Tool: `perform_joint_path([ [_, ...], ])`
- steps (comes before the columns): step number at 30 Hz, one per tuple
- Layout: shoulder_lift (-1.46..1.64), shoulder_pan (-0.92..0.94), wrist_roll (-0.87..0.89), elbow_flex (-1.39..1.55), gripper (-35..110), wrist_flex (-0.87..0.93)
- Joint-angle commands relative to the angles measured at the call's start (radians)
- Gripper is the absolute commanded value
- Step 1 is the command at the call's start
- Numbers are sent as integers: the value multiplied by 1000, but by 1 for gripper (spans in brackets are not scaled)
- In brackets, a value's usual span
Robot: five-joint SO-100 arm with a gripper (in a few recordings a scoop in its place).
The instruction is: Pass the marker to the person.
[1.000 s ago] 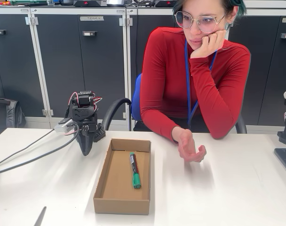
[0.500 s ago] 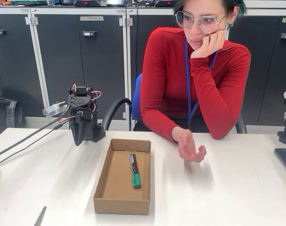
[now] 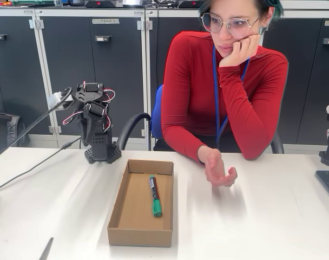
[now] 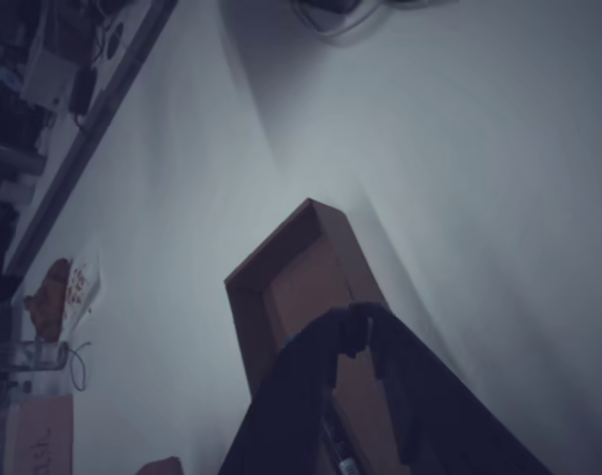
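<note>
On the left of the fixed view the arm (image 3: 94, 122) is folded up over its base at the worktop's (image 3: 272, 227) far edge, and in the wrist view the claw (image 4: 358, 341) has its tips together with nothing between them, so by my reading the pass has hardly begun: reaching, gripping, lifting and handing over are all left. Further right, one marker (image 3: 153, 195) lies flat inside one open box (image 3: 120, 203), green cap toward the camera, well apart from the claw. Rightmost sits one person (image 3: 224, 92), with one open hand (image 3: 219, 172) just above the worktop beside the box.
</note>
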Motion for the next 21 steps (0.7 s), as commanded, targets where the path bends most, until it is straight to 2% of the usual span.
perform_joint_path([
  [1, -112, -74, 17, -184, -5, -94],
  [8, -528, -179, 75, -621, -5, -130],
  [13, -744, -296, 18, -891, -5, -118],
  [21, -841, -499, -202, -825, -5, -15],
])
